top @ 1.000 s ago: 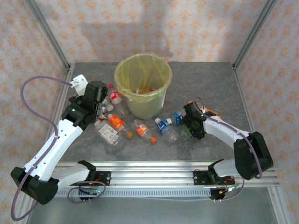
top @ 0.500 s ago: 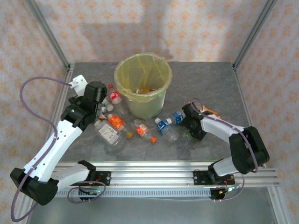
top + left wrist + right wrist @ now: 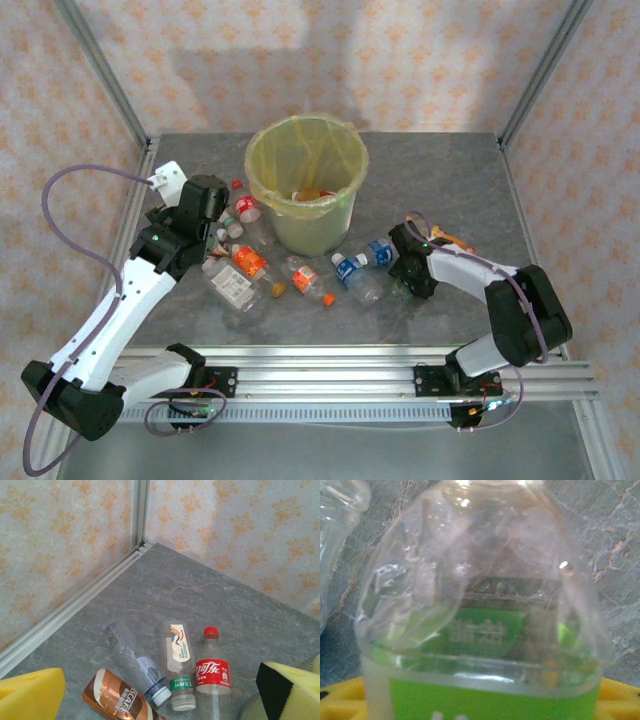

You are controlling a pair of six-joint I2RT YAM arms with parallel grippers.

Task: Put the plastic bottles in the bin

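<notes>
The bin (image 3: pixel 310 228) stands at the back centre, lined with a yellow bag. Plastic bottles lie in front of it: a red-labelled one (image 3: pixel 247 210), an orange-labelled one (image 3: pixel 250 262) and a blue-labelled one (image 3: pixel 352 272). My left gripper (image 3: pixel 215 228) hovers open over the left group. In the left wrist view its yellow pads (image 3: pixel 30 695) frame a red-labelled bottle (image 3: pixel 212 672), a green-banded bottle (image 3: pixel 177 652) and a white-capped bottle (image 3: pixel 135 662). My right gripper (image 3: pixel 405 272) is low at a green-labelled bottle (image 3: pixel 480 630), which sits between its yellow pads (image 3: pixel 340 700).
A brown coffee bottle (image 3: pixel 117 700) lies nearest the left gripper. The left wall rail (image 3: pixel 75 610) runs close behind the left bottles. The red-capped bottle (image 3: pixel 237 184) lies near the bin. An orange scrap (image 3: pixel 455 240) lies behind the right wrist.
The right gripper's jaws have come in onto the green-labelled bottle, and the right arm's elbow has swung a little left. The left arm has barely moved.
</notes>
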